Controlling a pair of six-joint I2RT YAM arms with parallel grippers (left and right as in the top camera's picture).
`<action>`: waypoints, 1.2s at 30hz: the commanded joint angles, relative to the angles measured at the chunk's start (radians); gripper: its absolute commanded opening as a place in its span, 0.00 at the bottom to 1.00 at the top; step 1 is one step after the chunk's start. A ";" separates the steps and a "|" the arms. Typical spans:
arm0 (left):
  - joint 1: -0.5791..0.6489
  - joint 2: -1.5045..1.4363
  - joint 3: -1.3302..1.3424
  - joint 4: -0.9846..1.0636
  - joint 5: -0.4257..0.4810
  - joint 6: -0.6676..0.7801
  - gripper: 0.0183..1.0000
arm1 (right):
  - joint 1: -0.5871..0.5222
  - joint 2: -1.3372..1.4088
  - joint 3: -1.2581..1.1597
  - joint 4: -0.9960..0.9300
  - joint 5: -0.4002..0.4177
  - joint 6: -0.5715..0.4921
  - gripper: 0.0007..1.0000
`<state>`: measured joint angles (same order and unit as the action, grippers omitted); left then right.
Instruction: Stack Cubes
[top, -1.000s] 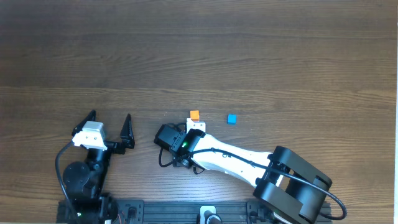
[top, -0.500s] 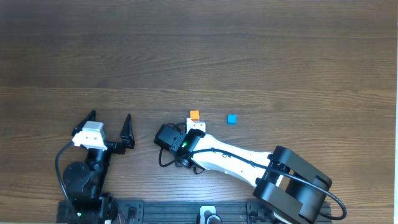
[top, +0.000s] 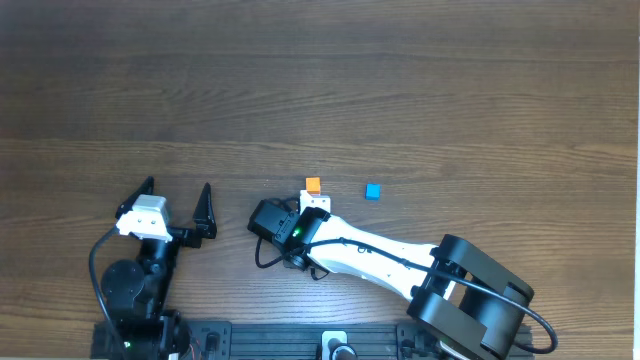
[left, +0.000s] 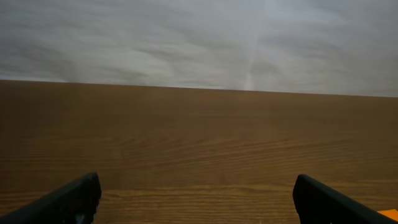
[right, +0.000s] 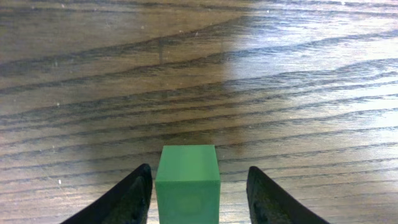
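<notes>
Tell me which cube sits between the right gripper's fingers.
The green cube: it sits inside the closing right gripper, while the orange cube and the blue cube lie apart on the table.

This is a robotics lab bench. A black left robot arm (top: 125, 285) and a white right robot arm (top: 380, 258) stand on a black metal rail (top: 250, 335) at the edge of a dark brown wood-grain table top (top: 400, 80). A small orange cube (top: 313, 185) and a small blue cube (top: 373, 191) lie on it, with a plain pale grey wall (left: 186, 37) beyond.

Orange cube (top: 313, 185), blue cube (top: 373, 191) apart, unstacked
</notes>
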<state>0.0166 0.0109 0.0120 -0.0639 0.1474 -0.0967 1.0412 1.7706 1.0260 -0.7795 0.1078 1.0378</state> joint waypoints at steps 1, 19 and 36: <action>0.006 -0.008 -0.006 0.001 0.013 0.014 1.00 | -0.006 0.010 -0.010 0.002 0.013 0.001 0.45; 0.006 -0.008 -0.006 0.001 0.013 0.014 1.00 | -0.006 0.010 -0.010 0.003 0.012 0.002 0.21; 0.006 -0.008 -0.006 0.001 0.013 0.014 1.00 | -0.006 0.010 -0.010 0.000 -0.037 -0.007 0.21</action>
<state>0.0166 0.0109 0.0120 -0.0639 0.1474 -0.0967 1.0412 1.7706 1.0260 -0.7795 0.1032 1.0386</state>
